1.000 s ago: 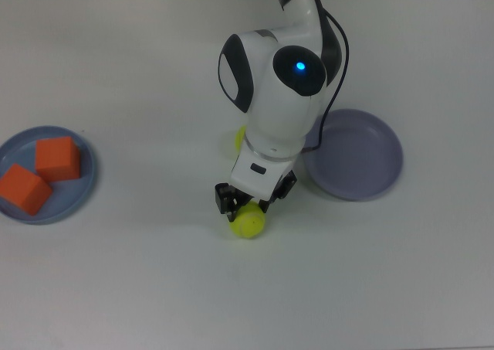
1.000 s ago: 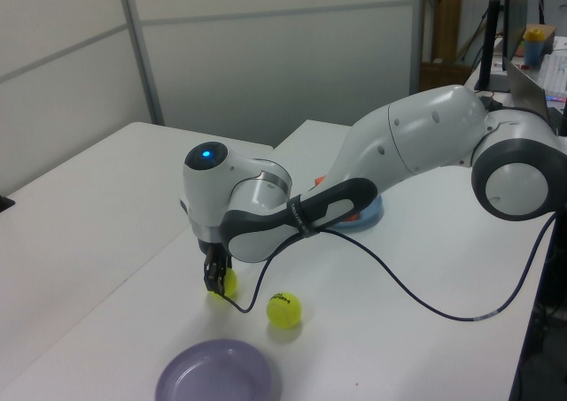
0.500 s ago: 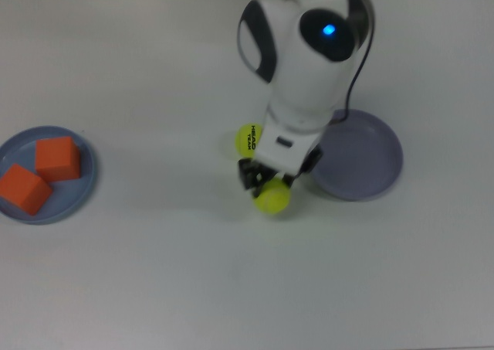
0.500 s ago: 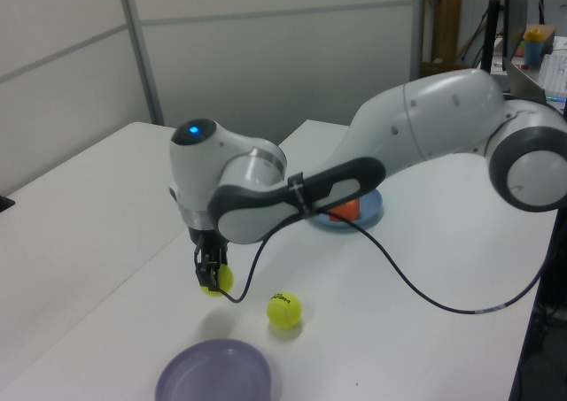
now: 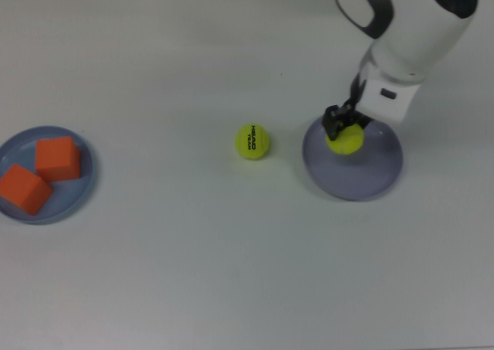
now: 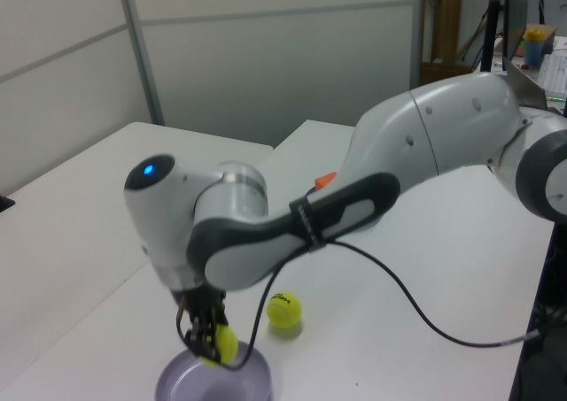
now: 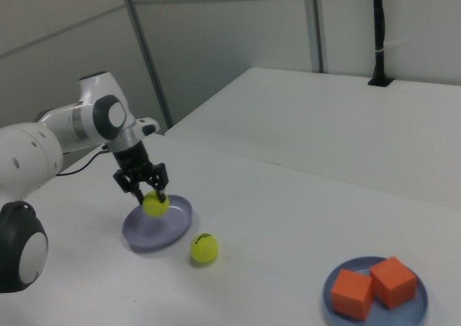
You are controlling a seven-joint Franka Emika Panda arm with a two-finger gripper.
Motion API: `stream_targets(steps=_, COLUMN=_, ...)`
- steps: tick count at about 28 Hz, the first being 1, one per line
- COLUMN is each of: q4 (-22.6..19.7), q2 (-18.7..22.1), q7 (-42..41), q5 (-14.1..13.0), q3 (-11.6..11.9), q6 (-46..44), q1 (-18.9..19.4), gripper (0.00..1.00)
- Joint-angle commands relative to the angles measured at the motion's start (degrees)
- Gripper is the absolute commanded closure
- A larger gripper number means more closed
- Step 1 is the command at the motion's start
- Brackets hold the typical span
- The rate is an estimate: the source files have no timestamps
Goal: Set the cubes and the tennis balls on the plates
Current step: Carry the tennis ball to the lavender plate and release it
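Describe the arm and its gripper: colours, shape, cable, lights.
The arm has glossy white rounded shells with dark grey bands at the joints, and a blue light glows on one joint. A black cable loops beside it. The gripper is small and black with two short fingers.

There are two orange cubes [image 5: 57, 158] [image 5: 24, 188], two tennis balls [image 5: 252, 141] [image 5: 344, 140] and two plates: one blue [image 5: 80, 191], one lavender [image 5: 363, 178].

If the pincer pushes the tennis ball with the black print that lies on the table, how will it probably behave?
The printed tennis ball is round and rests free on the flat table, so it would probably roll away. Its fuzzy surface suggests a fair grip, not slippery. It looks light.
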State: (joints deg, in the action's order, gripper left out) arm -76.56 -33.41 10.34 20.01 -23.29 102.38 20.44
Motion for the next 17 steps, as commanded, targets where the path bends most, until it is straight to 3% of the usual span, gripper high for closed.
stream_targets(steps=1, q4=-1.0, q2=-0.3, q7=2.7, q5=-0.8, q3=0.3, q6=-0.2, q1=2.3, gripper=0.32)
stream_targets(steps=2, q4=-1.0, q2=-0.6, q7=3.2, q5=-0.4, q3=0.3, q6=-0.2, q1=2.6, gripper=0.23)
stream_targets(steps=4, q4=-1.0, q2=-1.0, q7=3.9, q5=-0.1, q3=0.4, q6=-0.2, q1=2.9, gripper=0.16)
stream_targets(steps=10, q4=-0.3, q2=-0.3, q7=4.0, q5=-0.2, q3=0.3, q6=-0.8, q1=3.0, gripper=0.13)
stream_targets(steps=13, q4=-0.2, q2=1.9, q7=3.2, q5=-0.1, q3=0.8, q6=-0.9, q1=2.8, gripper=0.00)
stream_targets(steps=17, q4=-0.2, q2=4.7, q7=-1.5, q5=-0.1, q3=2.0, q6=-4.9, q1=0.9, gripper=0.00)
